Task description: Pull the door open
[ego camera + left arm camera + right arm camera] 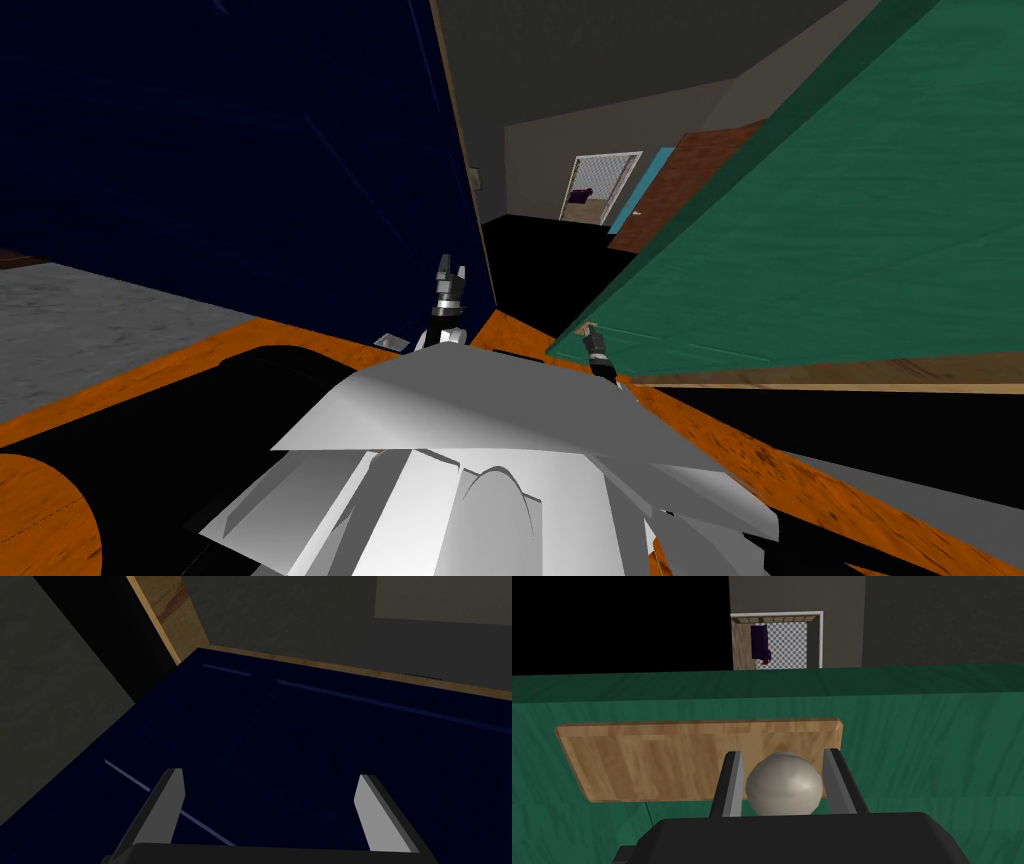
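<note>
A green door (830, 230) slants across the right of the head view, swung partway toward me. Its round grey knob (783, 783) sits on a pale wooden plate (652, 761) fixed to the green door face (927, 726). My right gripper (783, 752) is shut on the knob, one finger against each side. In the head view, that right gripper (588, 330) meets the door's near edge. My left gripper (450, 268) is held up beside a dark blue panel (230, 150). Up close, the left gripper (270, 776) is open over the same blue panel (300, 751), holding nothing.
A wooden frame strip (175, 621) borders the blue panel. Between panel and green door lies a black area (540, 270). Beyond it are a brown door (690, 180) and a white-framed opening (598, 187). Orange floor (200, 350) and a grey wall (80, 330) lie on my left.
</note>
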Available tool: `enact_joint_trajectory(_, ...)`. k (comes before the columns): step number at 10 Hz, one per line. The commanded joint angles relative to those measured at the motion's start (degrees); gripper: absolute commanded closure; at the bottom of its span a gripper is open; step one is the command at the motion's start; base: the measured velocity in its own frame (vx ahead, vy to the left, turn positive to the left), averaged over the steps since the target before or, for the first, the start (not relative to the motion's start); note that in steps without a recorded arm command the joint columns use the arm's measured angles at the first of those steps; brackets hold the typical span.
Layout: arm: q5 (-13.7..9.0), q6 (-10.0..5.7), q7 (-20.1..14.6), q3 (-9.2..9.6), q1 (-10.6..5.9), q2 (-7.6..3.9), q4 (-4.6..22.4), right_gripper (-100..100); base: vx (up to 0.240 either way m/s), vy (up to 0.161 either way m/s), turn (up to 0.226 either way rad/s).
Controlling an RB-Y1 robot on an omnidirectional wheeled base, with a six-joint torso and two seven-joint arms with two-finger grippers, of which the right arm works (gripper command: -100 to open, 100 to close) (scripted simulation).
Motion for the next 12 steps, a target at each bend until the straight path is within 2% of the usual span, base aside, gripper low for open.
enact_joint_trajectory(1, 0.5, -1.11, -1.2, 0.82, 1.57, -0.99, -0.9, 100, -0.221, -0.093, 0.094)
enact_joint_trajectory(4, 1.5, -3.25, -3.2, 2.33, 2.98, -2.55, -1.3, 100, -0.225, -0.058, 0.079)
enact_joint_trajectory(5, 1.5, -2.65, -2.8, 2.35, 2.93, -2.08, -1.6, 100, -0.094, -0.002, 0.000)
enact_joint_trajectory(6, 1.8, -4.48, -3.6, 2.89, 4.03, -2.84, -1.0, 100, -0.140, -0.054, 0.146)
enact_joint_trajectory(8, 2.1, -6.16, -4.3, 3.27, 4.90, -3.62, -0.8, 100, -0.197, -0.075, 0.145)
enact_joint_trajectory(12, 2.8, -10.90, -6.1, 4.37, 7.35, -5.84, -0.1, 100, -0.194, -0.094, 0.147)
